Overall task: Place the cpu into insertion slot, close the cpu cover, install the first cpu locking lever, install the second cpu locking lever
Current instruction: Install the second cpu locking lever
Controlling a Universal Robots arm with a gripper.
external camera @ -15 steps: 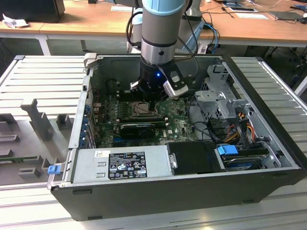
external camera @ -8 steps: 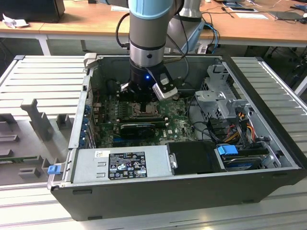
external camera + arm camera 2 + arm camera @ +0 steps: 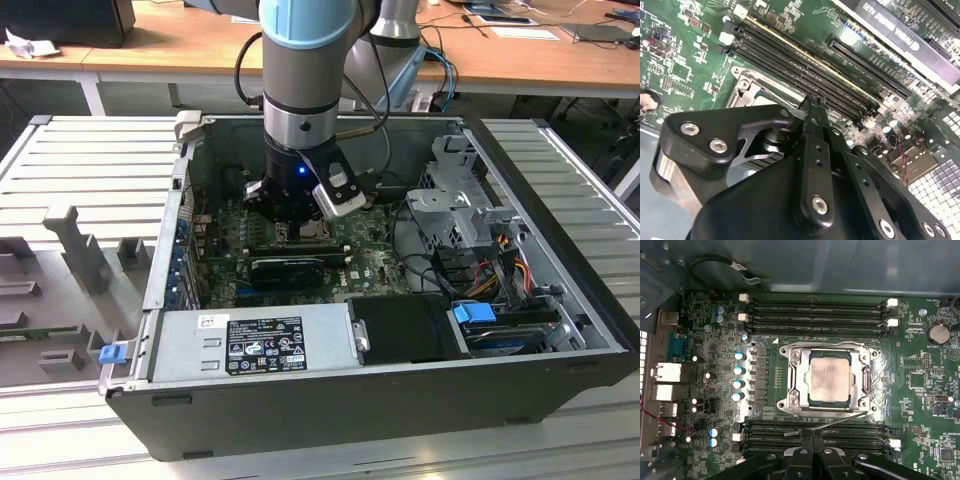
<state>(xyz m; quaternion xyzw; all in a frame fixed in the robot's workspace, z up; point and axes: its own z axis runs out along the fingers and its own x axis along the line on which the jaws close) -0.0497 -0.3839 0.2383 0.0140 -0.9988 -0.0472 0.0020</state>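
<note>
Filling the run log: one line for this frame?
cpu: seated in slot | cover: closed | pincer: shut, at lever beside socket

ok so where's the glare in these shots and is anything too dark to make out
In the first wrist view, light glints off the cpu top and the cpu cover frame. In the second wrist view, the gripper body is a dark mass with little detail. In the exterior view, the case interior under the arm lies in shadow.

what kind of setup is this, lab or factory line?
Likely a lab or workshop bench: an open PC case lies on a ribbed metal table, wooden desks with papers stand behind, and the claw works over the cpu.
</note>
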